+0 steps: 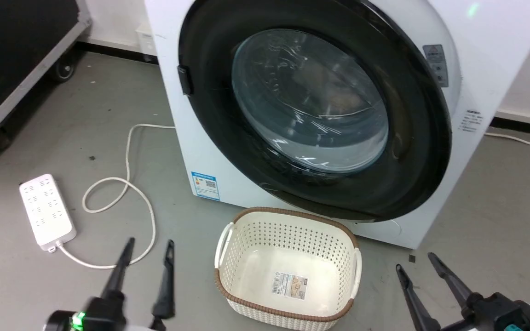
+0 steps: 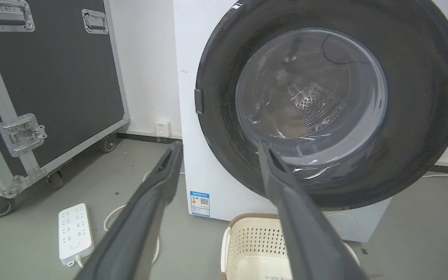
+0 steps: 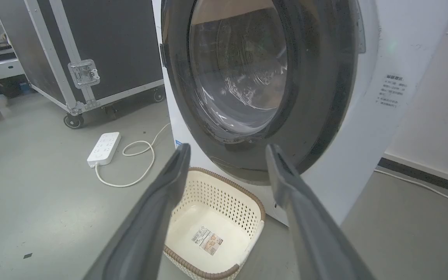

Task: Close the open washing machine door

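The right gripper (image 3: 228,147) is seen with its two dark fingers spread wide, nothing held between them. Beyond the tips, the door (image 3: 321,97) is seen swung out from the white washer (image 3: 387,46), its glass centre bulging. A cream basket (image 3: 224,190) with a brown rim is set on the grey floor (image 3: 33,202) just before the washer. A white power strip (image 3: 104,148) and a black wheeled case (image 3: 103,42) are seen to the left.

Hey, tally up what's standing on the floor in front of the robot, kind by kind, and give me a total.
Washing machine: 1
Laundry basket: 1
Power strip: 1
Wheeled black case: 1
Total: 4
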You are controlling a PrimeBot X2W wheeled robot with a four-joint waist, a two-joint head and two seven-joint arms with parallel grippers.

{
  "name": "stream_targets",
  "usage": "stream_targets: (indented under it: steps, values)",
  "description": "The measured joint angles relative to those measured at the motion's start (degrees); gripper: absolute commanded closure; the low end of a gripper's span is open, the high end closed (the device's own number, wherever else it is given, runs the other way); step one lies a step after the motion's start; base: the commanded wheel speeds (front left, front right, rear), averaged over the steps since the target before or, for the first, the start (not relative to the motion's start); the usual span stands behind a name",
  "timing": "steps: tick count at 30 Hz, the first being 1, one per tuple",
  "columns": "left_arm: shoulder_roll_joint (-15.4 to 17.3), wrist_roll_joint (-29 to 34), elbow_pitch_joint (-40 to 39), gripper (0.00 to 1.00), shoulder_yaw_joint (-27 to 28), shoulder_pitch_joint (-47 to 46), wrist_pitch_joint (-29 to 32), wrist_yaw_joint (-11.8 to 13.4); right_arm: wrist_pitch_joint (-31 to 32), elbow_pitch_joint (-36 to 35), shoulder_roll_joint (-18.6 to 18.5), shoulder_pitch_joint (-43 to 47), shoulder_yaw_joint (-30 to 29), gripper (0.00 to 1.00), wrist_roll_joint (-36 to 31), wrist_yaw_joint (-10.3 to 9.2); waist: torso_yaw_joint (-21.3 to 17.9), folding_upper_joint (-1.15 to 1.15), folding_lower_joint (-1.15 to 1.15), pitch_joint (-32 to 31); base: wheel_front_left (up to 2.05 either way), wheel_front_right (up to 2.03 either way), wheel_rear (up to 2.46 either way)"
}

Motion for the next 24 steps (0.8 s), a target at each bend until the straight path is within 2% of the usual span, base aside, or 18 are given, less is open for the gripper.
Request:
stream_targets:
  steps: [3,4,5,9,15,19,24]
  values:
    - [0.6,6.4,0.1,0.0,-2.0,1.0,0.0,1.1,0.0,-0.1,-0.3,0.0,1.6,0.0,0.1,0.0,0.8,0.0,0.01,-0.1,0.0,0.0,0.0]
    - [0.5,7.1,0.4,0.0,-2.4,1.2,0.0,1.5,0.0,-0.2,-0.6,0.0,2.9,0.45,0.7,0.0,1.1,0.0,0.01,0.1,0.0,0.0,0.0]
    - [0.0,7.0,0.4,0.0,-2.5,1.3,0.0,2.1,0.0,-0.6,-0.9,0.0,3.7,1.0,0.9,0.0,1.2,0.0,0.01,0.3,0.0,0.0,0.0]
    - [-0.8,6.5,-0.4,0.0,-2.2,1.2,0.0,3.4,0.0,-2.1,-3.8,-2.2,5.7,1.0,2.3,0.08,2.1,0.0,0.01,1.7,0.0,0.0,0.0]
    - [-2.2,4.6,-1.1,0.0,-3.0,0.4,0.0,3.6,1.7,-1.2,-12.0,-12.0,11.1,1.0,6.0,0.08,3.8,0.0,0.02,4.9,0.0,0.0,0.0]
    - [-2.8,3.4,-1.0,0.0,-3.9,-1.2,0.0,3.7,3.8,1.2,-18.3,-20.2,14.8,1.0,9.8,0.09,5.2,0.0,0.02,7.9,0.0,0.0,0.0]
    - [-3.3,2.3,-1.4,0.0,-5.9,-2.7,0.0,4.7,6.4,6.7,-23.1,-29.5,14.6,1.0,15.7,0.09,7.3,0.0,0.03,11.6,0.0,0.0,0.0]
